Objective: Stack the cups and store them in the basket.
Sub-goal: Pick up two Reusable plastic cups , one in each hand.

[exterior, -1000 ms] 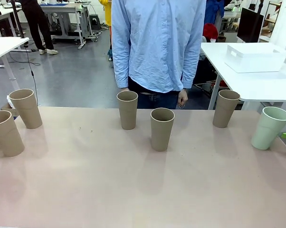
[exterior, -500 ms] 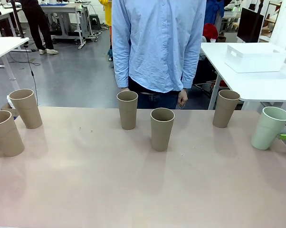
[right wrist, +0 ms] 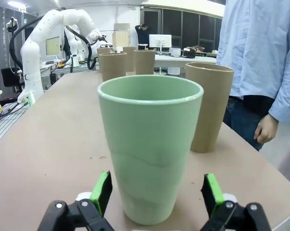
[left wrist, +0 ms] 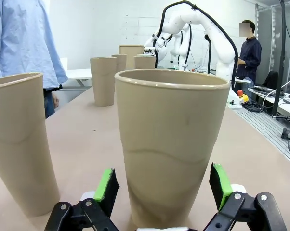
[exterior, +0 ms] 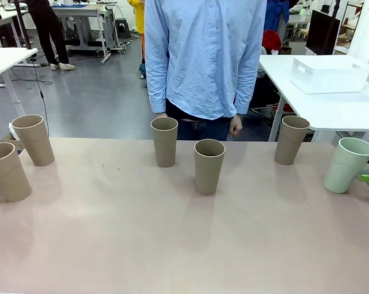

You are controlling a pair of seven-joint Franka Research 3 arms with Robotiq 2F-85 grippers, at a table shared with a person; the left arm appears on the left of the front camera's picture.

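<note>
Since a second ago, both your grippers have crept in at the table's (exterior: 172,245) edges. The end tan cup (left wrist: 171,144) now sits between the left gripper (left wrist: 164,185) pads, jaws wide open. The mint-green cup (right wrist: 150,144) sits inside the right gripper (right wrist: 157,191), also open and not clamped. Four more tan cups (exterior: 209,166) stand upright and apart along the far side. The basket (exterior: 330,73) is over on the white side table (exterior: 331,110), far right.

Bright even light, faint soft shadows by cups (exterior: 209,166) (camera-side), wrist views stretched near edges
</note>
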